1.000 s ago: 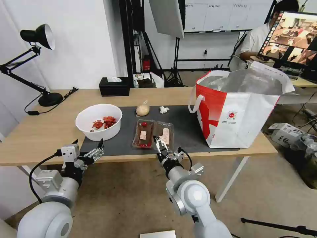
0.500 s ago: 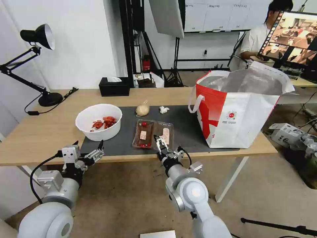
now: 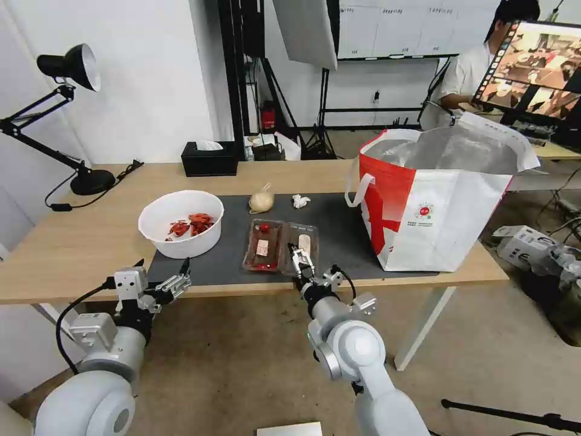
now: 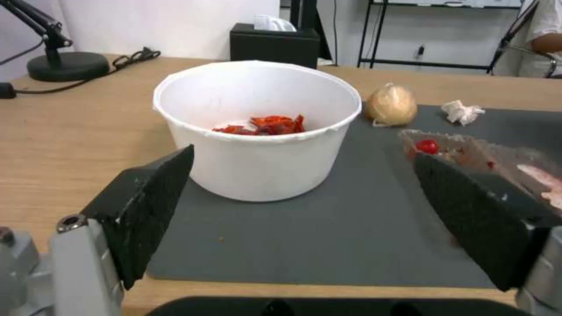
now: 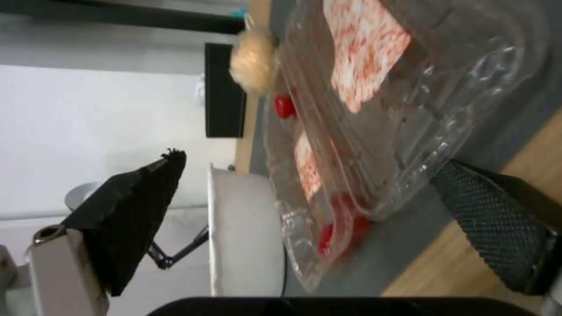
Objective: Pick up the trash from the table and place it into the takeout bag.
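The trash lies on the table [image 3: 85, 242] and its dark grey mat [image 3: 342, 227]. It is a white bowl [image 3: 180, 224] [image 4: 257, 131] of red scraps, a clear hinged tray [image 3: 280, 245] [image 5: 375, 114], a beige pouch [image 3: 261, 201] [image 4: 391, 104] and a crumpled tissue [image 3: 301, 200] [image 4: 462, 111]. My right gripper [image 3: 301, 261] [image 5: 310, 169] is open at the tray's near end, one finger on each side of its corner. My left gripper [image 3: 175, 280] [image 4: 304, 156] is open at the table's front edge, short of the bowl. The takeout bag [image 3: 436, 206] stands open on the right.
A black tissue box [image 3: 209, 160] sits at the table's back edge and a black desk lamp [image 3: 91, 180] at the far left. A cable [image 3: 124, 172] trails from the lamp. Bare mat lies between the tray and the bag.
My right gripper has moved forward and slightly right, up to the tray's near end. The left arm has stayed where it was.
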### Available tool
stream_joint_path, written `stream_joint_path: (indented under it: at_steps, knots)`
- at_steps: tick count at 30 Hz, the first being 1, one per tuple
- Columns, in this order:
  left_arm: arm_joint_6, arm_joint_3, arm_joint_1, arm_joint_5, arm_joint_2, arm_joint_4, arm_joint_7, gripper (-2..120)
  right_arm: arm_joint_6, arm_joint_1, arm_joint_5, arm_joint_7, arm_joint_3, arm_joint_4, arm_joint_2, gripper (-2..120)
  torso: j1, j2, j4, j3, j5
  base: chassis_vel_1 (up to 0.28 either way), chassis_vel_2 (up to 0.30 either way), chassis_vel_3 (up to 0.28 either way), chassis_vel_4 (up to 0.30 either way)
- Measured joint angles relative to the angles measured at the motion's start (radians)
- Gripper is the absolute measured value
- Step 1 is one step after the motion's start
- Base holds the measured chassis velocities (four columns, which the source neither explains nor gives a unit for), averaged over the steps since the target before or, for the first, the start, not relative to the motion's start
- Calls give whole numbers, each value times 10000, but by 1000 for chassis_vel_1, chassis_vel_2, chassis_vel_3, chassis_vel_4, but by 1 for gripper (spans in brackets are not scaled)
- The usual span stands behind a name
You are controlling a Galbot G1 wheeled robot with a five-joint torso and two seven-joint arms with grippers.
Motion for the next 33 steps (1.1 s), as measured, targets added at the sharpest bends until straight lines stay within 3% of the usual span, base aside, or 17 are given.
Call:
stream_joint_path:
  at_steps: [9, 19, 24, 33]
  knots:
    - [-17, 45, -1, 39, -70, 9, 8, 100, -134, -262, -1460, -846, 203, 748, -713, 100, 0, 0, -1, 0, 1, 0, 0, 0, 0]
    - [-41, 6, 3, 43, -78, 8, 8, 100, -827, 401, -1048, -1788, 33, 826, -1371, 100, -1, 1, -1, 0, 1, 0, 0, 0, 0]
    - [-47, -33, 6, 43, -85, 4, 7, 100, -1056, 911, -720, -1730, -318, 471, -1395, 100, 0, 1, -1, 0, -1, 0, 0, 0, 0]
    - [-82, -151, 61, 45, -95, 0, -10, 100, -1965, 2625, 286, -316, -1153, -1040, -774, 100, 0, 0, 1, 1, -2, 0, 0, 0, 0]
